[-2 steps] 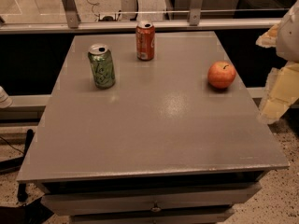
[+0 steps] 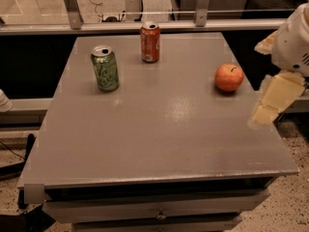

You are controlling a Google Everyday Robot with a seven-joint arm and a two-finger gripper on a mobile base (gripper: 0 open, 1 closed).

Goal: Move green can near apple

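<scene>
The green can (image 2: 105, 67) stands upright on the rear left part of the grey surface (image 2: 159, 139), with its silver top and opening visible. Nothing touches it. Behind it and to the right, near the far edge, the orange-red can (image 2: 150, 42) also stands upright; the 2 cans are apart from each other. The apple (image 2: 229, 77) rests on the right side of the surface with its stem up, well apart from the green can. The tool (image 2: 273, 103) hangs at the right edge of the surface, to the right of the apple and a little nearer to the camera, touching nothing. The tool is open. Its white arm (image 2: 294, 37) rises above it at the right border.
</scene>
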